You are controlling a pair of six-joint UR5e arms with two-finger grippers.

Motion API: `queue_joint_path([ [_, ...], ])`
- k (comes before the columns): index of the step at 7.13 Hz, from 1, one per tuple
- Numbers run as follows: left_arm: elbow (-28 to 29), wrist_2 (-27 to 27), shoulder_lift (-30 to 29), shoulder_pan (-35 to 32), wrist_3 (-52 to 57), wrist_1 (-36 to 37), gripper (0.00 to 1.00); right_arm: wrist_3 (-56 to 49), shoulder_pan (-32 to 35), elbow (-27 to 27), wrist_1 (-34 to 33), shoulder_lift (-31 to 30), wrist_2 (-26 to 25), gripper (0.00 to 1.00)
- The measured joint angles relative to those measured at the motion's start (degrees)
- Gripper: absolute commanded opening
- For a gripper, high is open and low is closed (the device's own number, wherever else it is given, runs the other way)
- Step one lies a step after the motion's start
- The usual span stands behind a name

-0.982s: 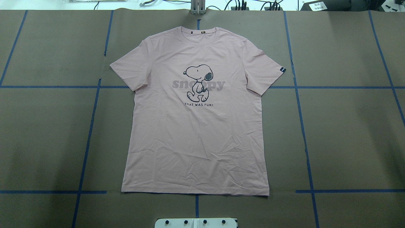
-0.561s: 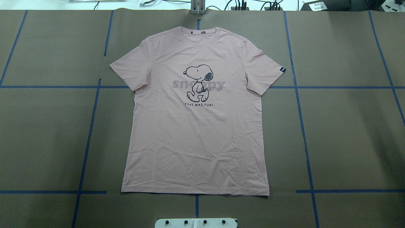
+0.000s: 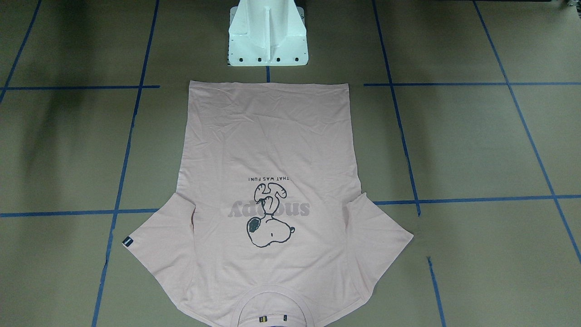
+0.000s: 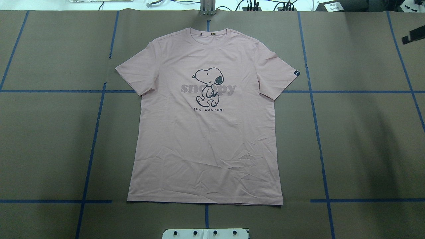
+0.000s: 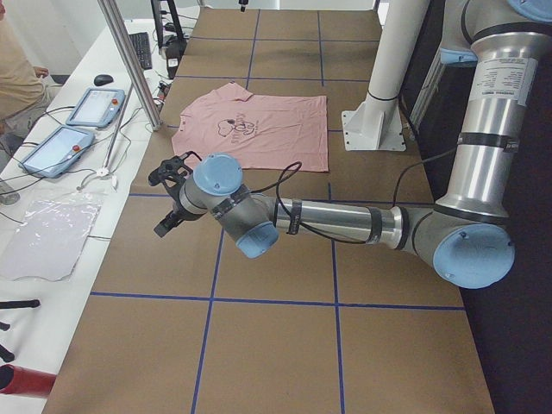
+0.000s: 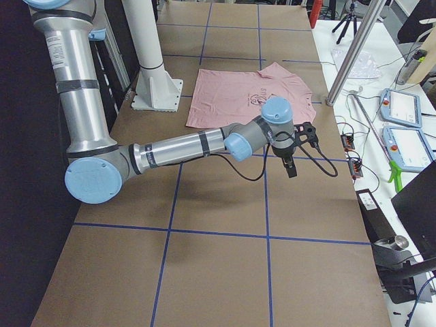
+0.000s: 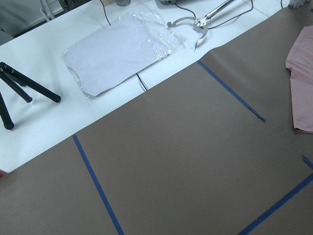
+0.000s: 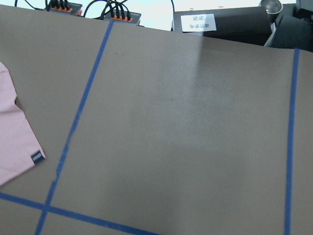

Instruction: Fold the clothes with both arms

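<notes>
The pale pink T-shirt (image 4: 206, 142) lies flat and spread out, print up, collar toward the far edge, hem near the robot's base; the same T-shirt (image 3: 268, 136) fills the middle of the front view. My left gripper (image 5: 166, 200) hovers over bare table beyond the shirt's left sleeve (image 7: 301, 83), apart from it. My right gripper (image 6: 300, 150) hovers beyond the tagged right sleeve (image 8: 14, 142); only a black sliver of the right gripper (image 4: 413, 35) shows overhead. Both grippers are open.
Brown paper with blue tape lines (image 4: 315, 116) covers the table. The white pedestal base (image 3: 268, 36) stands behind the hem. A side bench holds tablets (image 5: 95, 108), a plastic bag (image 7: 122, 49) and a black tripod (image 7: 19, 93). A person (image 5: 17, 69) sits there.
A black part of the right gripper has come in at the overhead view's right edge, and arm shadows now fall on both sides of the table. The shirt has not moved.
</notes>
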Motion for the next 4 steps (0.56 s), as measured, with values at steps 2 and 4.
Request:
queue_joint_path([
  [2,0.1,0.2,-0.1,0.9,-2.0,-2.8,1.0,14.6,-9.4,-2.3,0.8,7.5,-7.9,0.92],
  [4,0.1,0.4,0.0,2.4,-2.4,-3.5,1.0,26.7,-17.9,-8.5,8.1,12.0,-16.4,0.83],
])
